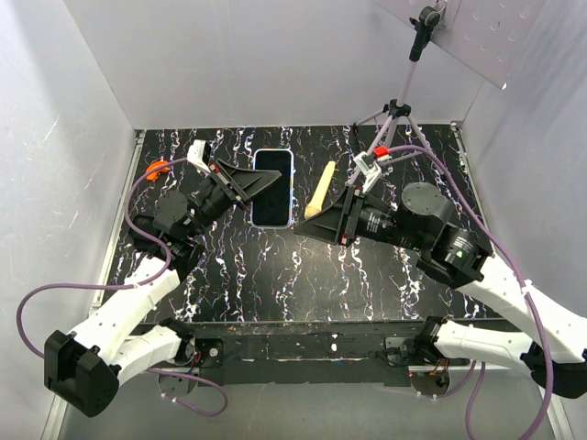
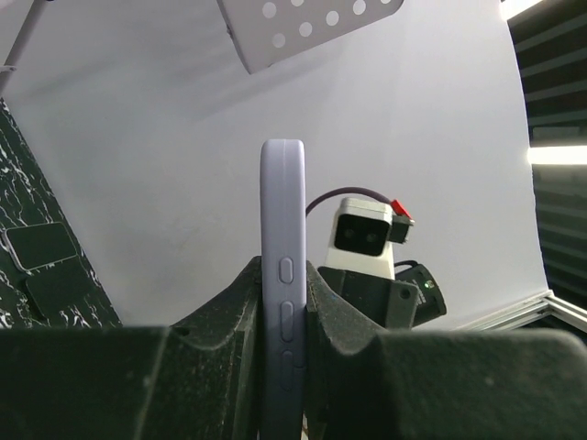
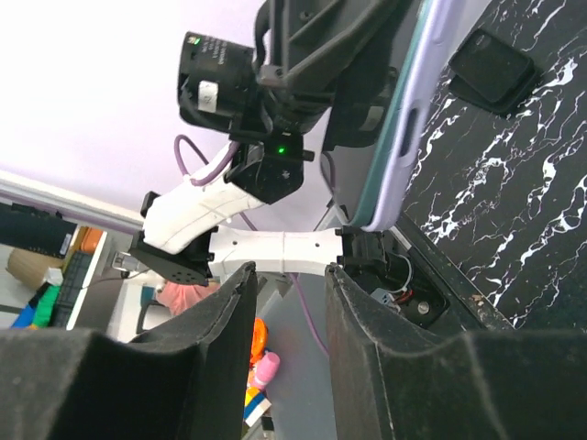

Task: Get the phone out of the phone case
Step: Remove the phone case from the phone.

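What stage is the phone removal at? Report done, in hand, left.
Done: nothing of the removal yet; the phone is still in its lavender case. In hand: the left jaws are shut on its edge, holding it off the table; the right jaws stand open, empty. Left: take the phone out of the phone case.

A cream stick point(image 1: 321, 189) lies near a grey tripod point(image 1: 396, 112).
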`<action>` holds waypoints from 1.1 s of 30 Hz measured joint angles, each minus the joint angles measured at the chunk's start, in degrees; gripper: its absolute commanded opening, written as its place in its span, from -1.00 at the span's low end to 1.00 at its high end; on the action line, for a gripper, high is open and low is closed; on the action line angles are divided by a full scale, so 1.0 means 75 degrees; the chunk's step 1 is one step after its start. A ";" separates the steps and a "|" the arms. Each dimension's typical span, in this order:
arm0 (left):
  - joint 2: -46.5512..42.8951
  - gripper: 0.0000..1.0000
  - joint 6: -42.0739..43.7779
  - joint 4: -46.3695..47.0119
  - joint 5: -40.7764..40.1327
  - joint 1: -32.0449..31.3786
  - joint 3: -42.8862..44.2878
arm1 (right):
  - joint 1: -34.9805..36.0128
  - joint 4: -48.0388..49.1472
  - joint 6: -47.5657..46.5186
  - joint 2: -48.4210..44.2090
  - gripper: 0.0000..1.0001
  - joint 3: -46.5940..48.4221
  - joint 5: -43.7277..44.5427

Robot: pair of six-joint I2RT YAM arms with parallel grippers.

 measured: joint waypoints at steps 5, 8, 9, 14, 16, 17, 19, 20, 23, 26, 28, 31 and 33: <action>-0.0076 -1.00 -0.0009 -0.0029 -0.0023 0.0000 0.0000 | -0.0326 0.0242 0.0460 0.0259 -0.26 -0.0085 -0.0256; -0.0076 -1.00 -0.0032 -0.0026 -0.0032 0.0000 0.0000 | -0.0455 0.0481 0.0647 0.0367 -0.27 -0.0163 -0.0423; -0.0076 -1.00 -0.0038 -0.0017 -0.0032 0.0000 0.0000 | -0.0487 0.0545 0.0711 0.0405 -0.27 -0.0175 -0.0472; -0.0076 -1.00 -0.0146 0.0020 -0.0035 0.0006 -0.0006 | -0.0554 0.0758 0.0831 0.0586 -0.27 -0.0178 -0.0612; -0.0076 -1.00 -0.0178 0.0055 -0.0032 0.0006 -0.0006 | -0.0571 0.0772 0.0866 0.0627 -0.27 -0.0184 -0.0632; -0.0076 -1.00 -0.0187 0.0073 -0.0035 0.0006 -0.0006 | -0.0574 0.0790 0.0874 0.0650 -0.26 -0.0189 -0.0635; -0.0076 -1.00 -0.0219 0.0108 -0.0032 0.0009 -0.0006 | -0.0580 0.0799 0.0892 0.0682 -0.27 -0.0204 -0.0641; -0.0076 -1.00 -0.0216 0.0114 -0.0032 0.0015 -0.0006 | -0.0586 0.0804 0.0901 0.0699 -0.27 -0.0216 -0.0644; -0.0055 -1.00 -0.0216 0.0105 -0.0032 0.0029 -0.0006 | -0.0612 0.0813 0.0898 0.0746 -0.27 -0.0219 -0.0641; -0.0026 -1.00 -0.0213 0.0102 -0.0035 0.0038 -0.0006 | -0.0624 0.0860 0.0901 0.0831 -0.27 -0.0219 -0.0647; -0.0017 -1.00 -0.0213 0.0096 -0.0035 0.0082 -0.0006 | -0.0632 0.0915 0.0898 0.0918 -0.27 -0.0219 -0.0650; 0.0012 -1.00 -0.0221 0.0105 -0.0099 0.0114 -0.0012 | -0.0697 0.1026 0.0898 0.1131 -0.27 -0.0152 -0.0708; 0.0026 -1.00 -0.0251 0.0102 -0.0187 0.0114 -0.0038 | -0.0740 0.1119 0.0892 0.1378 -0.26 -0.0029 -0.0801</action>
